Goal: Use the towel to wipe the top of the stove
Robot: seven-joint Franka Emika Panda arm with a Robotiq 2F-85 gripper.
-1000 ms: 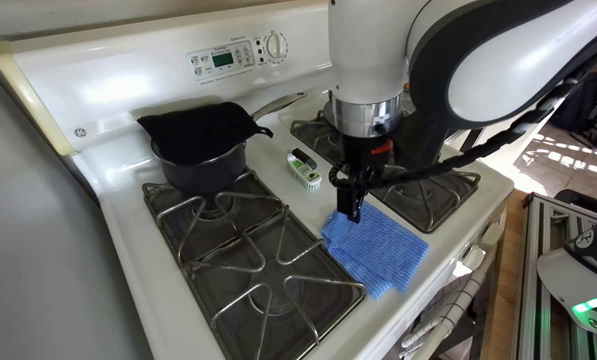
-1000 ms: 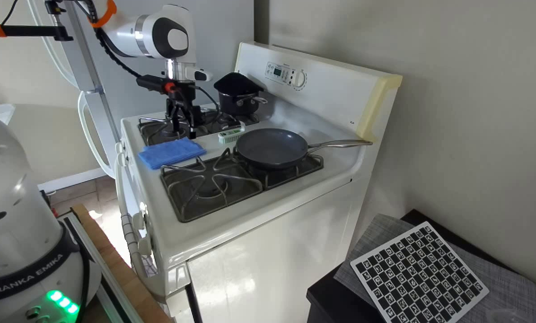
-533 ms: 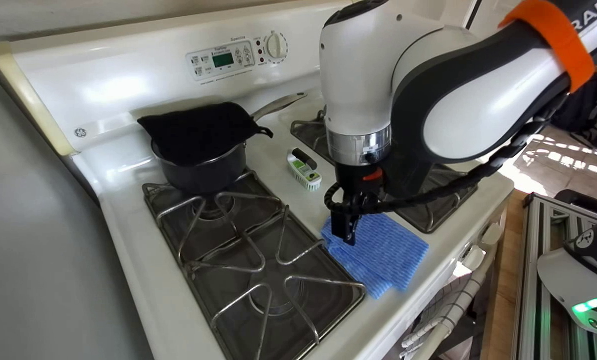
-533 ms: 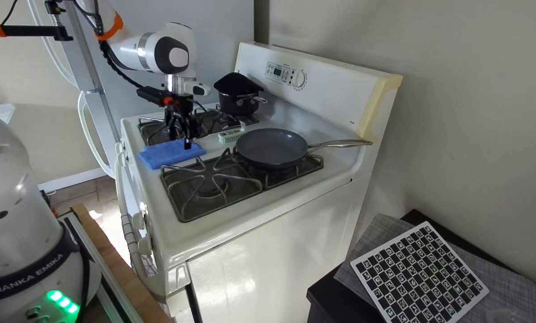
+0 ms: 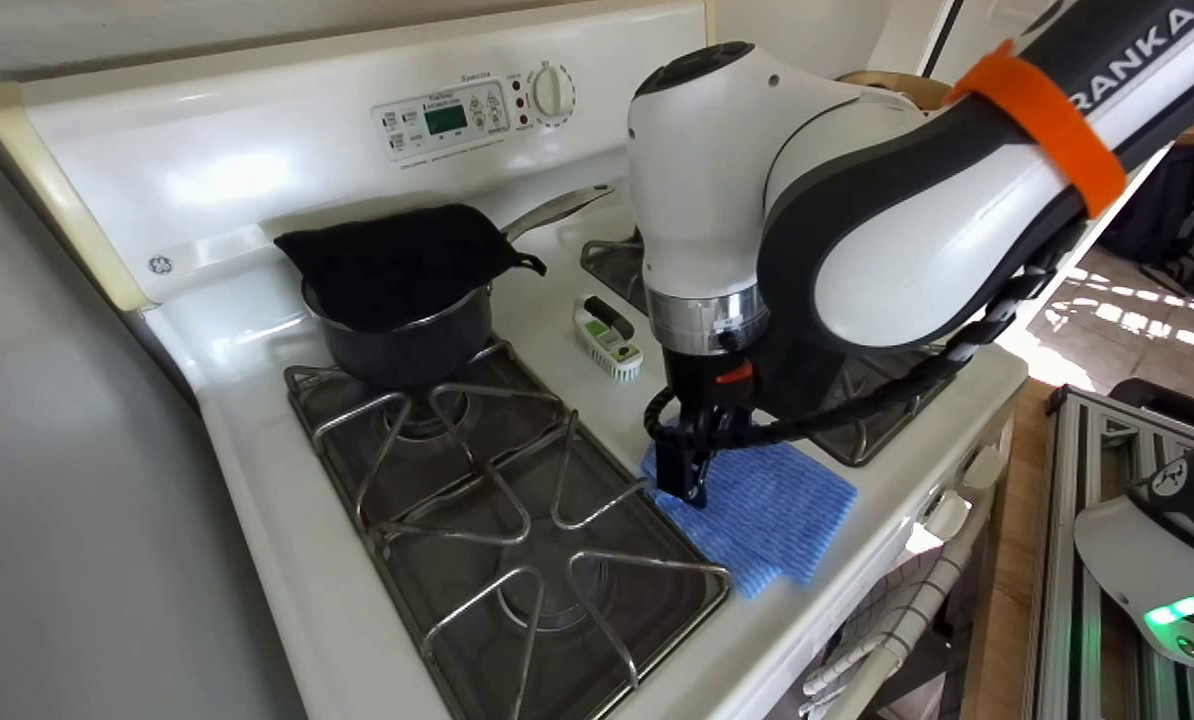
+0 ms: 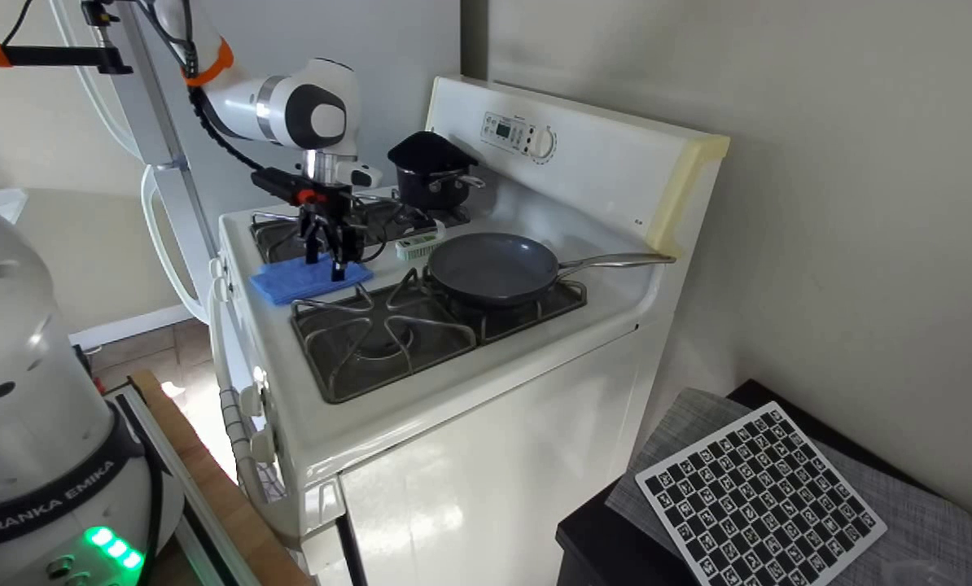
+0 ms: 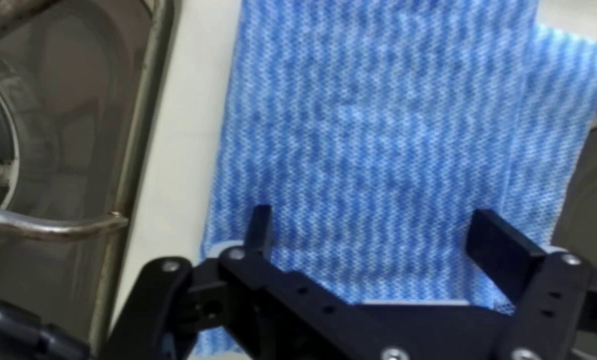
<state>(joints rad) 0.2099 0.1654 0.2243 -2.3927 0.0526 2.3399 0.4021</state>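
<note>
Wrist view: the jaws of the gripper (image 7: 373, 215) stand spread wide. The fingers (image 7: 498, 245) are directed at the towel (image 7: 368, 120), a blue ribbed cloth that lies flat and shows across the gap between them. Whether they touch it cannot be told.

In both exterior views, the towel rests on the stove (image 5: 302, 540), on the white strip between the two pairs of grates (image 7: 53, 229), close to the front edge. It is folded; a lower layer projects past the upper one. The gripper, carried by the arm (image 5: 697, 200), hangs over the part of the towel that lies toward the rear edge.

The rear edge of the stove carries the back panel (image 5: 277, 140) with its display (image 5: 446, 120) and knob (image 5: 552, 92). Near one rear corner, a dark pot (image 5: 407, 345) stands on a grate, topped by a black cover (image 5: 397, 265). Near the opposite rear corner, a pan (image 6: 494, 268) stands on a grate. A green-and-white brush (image 5: 609, 340) lies on the same strip as the towel, apart from it and nearer the rear edge. A checked cloth (image 5: 932, 590) hangs at the front, below the front edge.
</note>
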